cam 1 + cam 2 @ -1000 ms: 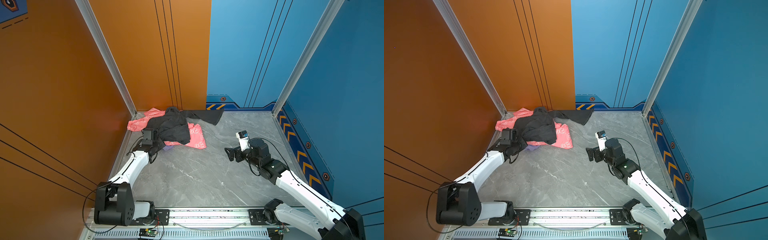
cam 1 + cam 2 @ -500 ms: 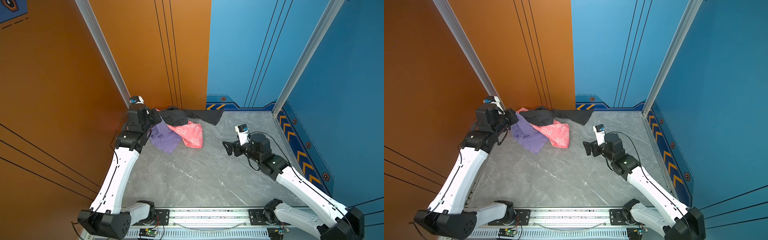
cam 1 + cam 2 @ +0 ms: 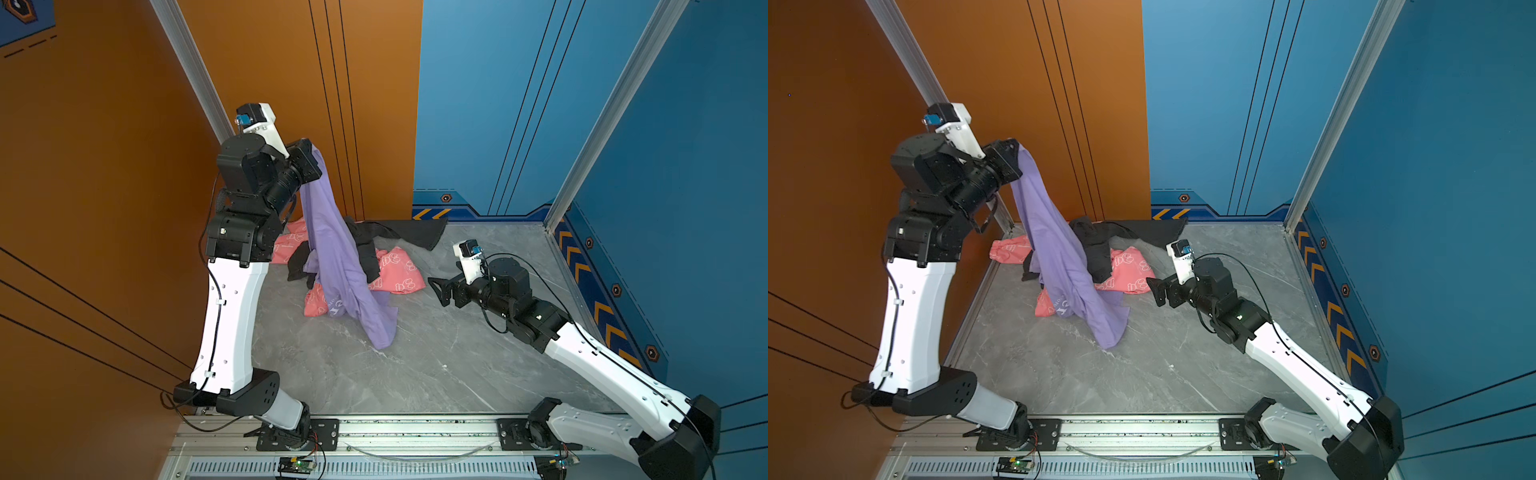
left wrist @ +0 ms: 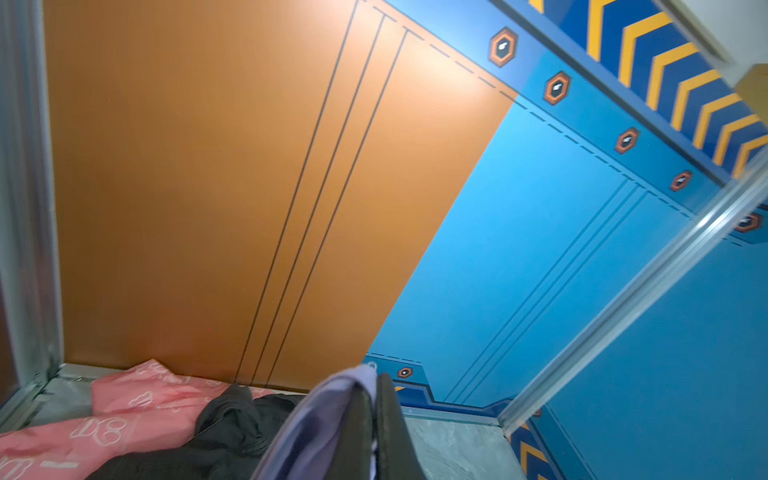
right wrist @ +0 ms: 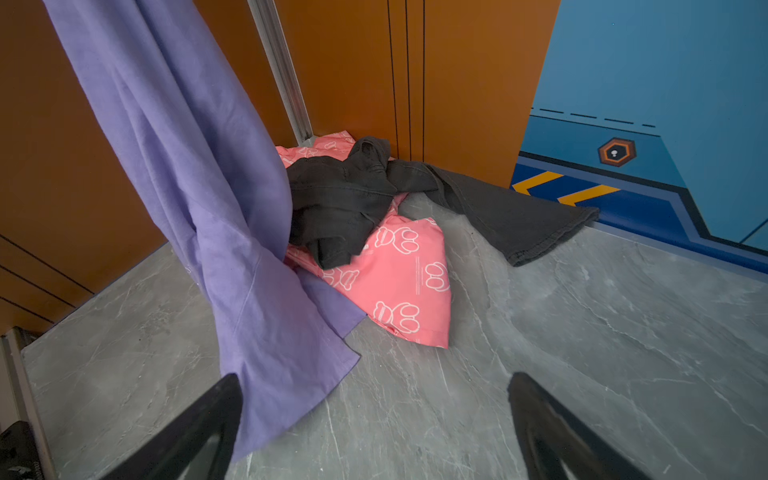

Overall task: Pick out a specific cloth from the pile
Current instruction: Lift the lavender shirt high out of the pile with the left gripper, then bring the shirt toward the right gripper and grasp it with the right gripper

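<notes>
Two white-and-black arms stand on the silver aluminium rail (image 3: 415, 432) at the near edge of the grey marble-pattern tabletop (image 3: 415, 374).

Right arm: it reaches low across the tabletop towards the middle. The right gripper (image 3: 436, 291) hovers close over the surface, jaws spread wide and holding nothing. In the right wrist view both black fingers (image 5: 220, 403) stand well apart over bare tabletop. The gripper is just beside the right edge of the pile (image 3: 370, 257).

Left arm: it stands upright on the left side. The left gripper (image 3: 309, 160) is high above the tabletop and clamped on the top edge of the lavender-purple soft cloth (image 3: 332, 249). In the left wrist view the fabric is pinched between the closed dark fingers (image 4: 392, 424).

Cloth position: the cloth hangs from the left gripper as one long drape. Its lower part crosses the near portion of the pile, and its end lies on the tabletop on the rail side of the pile. A small white print (image 3: 334, 306) shows low on the fabric.

Pile position: far left corner. The black denim-like garment (image 3: 409, 235) lies on the coral-pink garment with white outline prints (image 3: 401, 276), with one limb stretched along the foot of the far wall.

Behind stand the orange wall panel (image 3: 291, 83) and the blue wall panel (image 3: 498, 104).
</notes>
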You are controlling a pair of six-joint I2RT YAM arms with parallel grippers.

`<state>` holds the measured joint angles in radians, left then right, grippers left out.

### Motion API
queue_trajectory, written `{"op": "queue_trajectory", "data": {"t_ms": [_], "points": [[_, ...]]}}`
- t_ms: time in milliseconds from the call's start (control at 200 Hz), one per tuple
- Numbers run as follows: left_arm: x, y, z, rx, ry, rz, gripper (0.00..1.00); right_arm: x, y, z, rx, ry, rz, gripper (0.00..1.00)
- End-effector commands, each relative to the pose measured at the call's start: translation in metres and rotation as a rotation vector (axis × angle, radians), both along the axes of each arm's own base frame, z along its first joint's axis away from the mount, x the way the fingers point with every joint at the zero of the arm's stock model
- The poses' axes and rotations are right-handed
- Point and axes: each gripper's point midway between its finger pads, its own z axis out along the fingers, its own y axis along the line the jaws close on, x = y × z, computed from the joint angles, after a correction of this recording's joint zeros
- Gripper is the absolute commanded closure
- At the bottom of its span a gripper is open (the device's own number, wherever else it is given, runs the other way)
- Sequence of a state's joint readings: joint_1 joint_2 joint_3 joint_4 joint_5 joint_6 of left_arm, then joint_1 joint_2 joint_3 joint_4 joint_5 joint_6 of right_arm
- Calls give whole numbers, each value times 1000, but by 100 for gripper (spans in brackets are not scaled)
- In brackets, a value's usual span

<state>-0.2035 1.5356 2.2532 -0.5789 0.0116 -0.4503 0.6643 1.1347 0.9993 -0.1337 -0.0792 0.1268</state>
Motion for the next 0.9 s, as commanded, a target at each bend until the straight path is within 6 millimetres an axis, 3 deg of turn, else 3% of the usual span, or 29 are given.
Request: {"op": "queue_trajectory", "data": {"t_ms": [0, 105, 310, 451, 546, 661, 746, 811, 836, 896], "points": [[-19, -35, 14, -12, -30, -178, 100, 2, 23, 24, 43, -54, 58, 1], [-27, -70, 1, -8, 2, -308, 100, -5, 55, 31, 71, -67, 136, 1], [-41, -135, -47, 65, 100, -468, 100, 8, 93, 40, 130, -85, 179, 1], [-43, -155, -81, 93, 163, -487, 100, 36, 102, 34, 181, -89, 102, 5], [-45, -160, -90, 58, 164, -496, 100, 49, 114, 31, 229, -82, 99, 9], [-48, -160, -94, -3, 144, -505, 100, 59, 129, 27, 254, -56, 119, 34], [-50, -154, -97, -9, 134, -485, 100, 66, 126, 27, 260, -41, 91, 74], [-50, -145, -102, 0, 137, -459, 99, 69, 117, 31, 264, -51, 65, 95], [-50, -141, -104, 1, 140, -447, 97, 70, 112, 34, 265, -61, 52, 100], [-52, -133, -110, 6, 145, -424, 95, 71, 99, 43, 264, -82, 19, 100]]}}
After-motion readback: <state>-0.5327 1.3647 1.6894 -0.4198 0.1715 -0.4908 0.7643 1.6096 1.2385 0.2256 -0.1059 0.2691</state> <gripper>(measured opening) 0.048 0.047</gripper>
